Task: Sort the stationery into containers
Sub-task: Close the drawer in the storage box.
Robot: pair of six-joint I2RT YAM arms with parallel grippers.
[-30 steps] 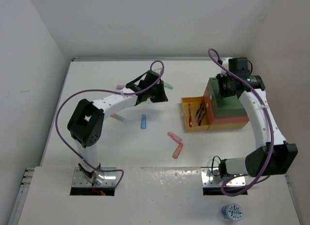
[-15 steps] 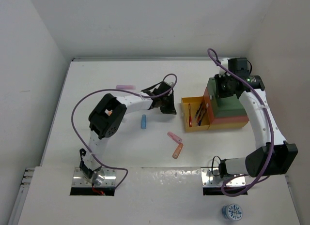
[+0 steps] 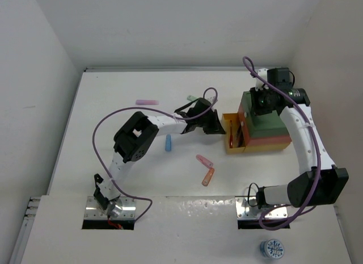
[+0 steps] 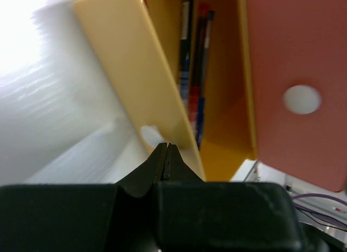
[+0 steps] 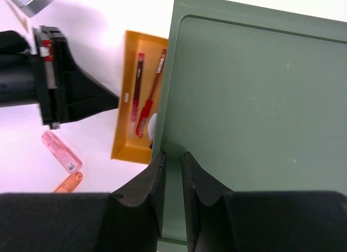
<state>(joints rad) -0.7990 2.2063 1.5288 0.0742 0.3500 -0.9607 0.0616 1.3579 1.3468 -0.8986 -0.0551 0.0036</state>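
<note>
The yellow tray [image 4: 135, 73], pens [image 4: 187, 62] inside, had been pushed further in by the left gripper [image 4: 166, 149], fingers closed and empty.

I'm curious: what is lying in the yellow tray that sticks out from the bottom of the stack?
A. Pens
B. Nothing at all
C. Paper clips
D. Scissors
A: the right wrist view shows thin pens lying lengthwise on the floor of the yellow tray.
</note>
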